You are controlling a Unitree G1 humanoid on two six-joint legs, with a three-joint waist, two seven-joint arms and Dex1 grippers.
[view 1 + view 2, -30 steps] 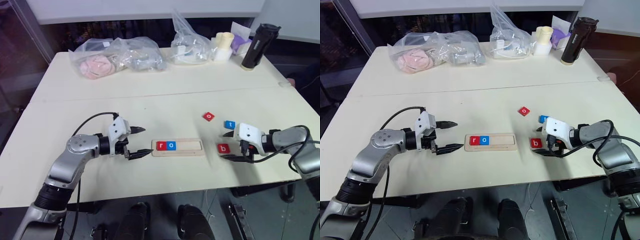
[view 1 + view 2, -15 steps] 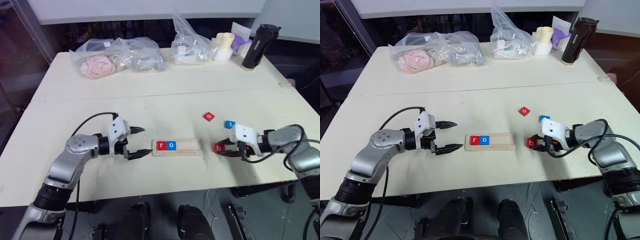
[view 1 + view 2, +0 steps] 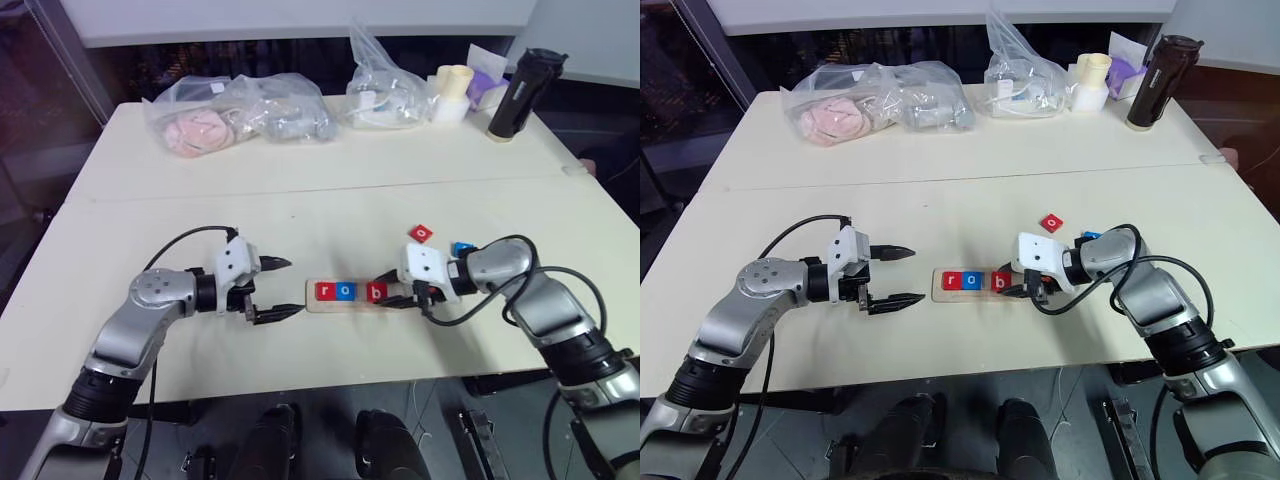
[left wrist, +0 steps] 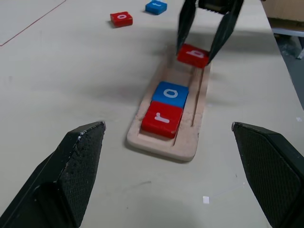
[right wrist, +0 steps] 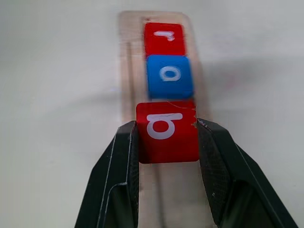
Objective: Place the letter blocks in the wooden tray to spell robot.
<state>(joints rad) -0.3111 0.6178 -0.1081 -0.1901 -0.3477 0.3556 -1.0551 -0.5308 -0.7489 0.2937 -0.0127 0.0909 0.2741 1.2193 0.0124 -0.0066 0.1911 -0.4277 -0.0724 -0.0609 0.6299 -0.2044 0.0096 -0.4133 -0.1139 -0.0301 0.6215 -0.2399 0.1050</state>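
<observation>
The right gripper (image 3: 388, 296) is clamped on the red "b" block (image 5: 167, 131), one finger on each side, and holds it over the wooden tray (image 4: 196, 117), just past the blue "o" block (image 4: 170, 94). Whether the "b" block touches the groove cannot be told. Beyond the blue "o", farther from this gripper, the red "r" block (image 4: 161, 118) lies in the tray, touching the "o". Behind the right gripper on the desk (image 3: 300, 200) lie a second red "o" block (image 3: 421, 233) and a blue block (image 3: 461, 248), apart from each other and outside the tray. The left gripper (image 3: 279, 288) hangs near the tray's "r" end with its fingers spread wide, holding nothing.
</observation>
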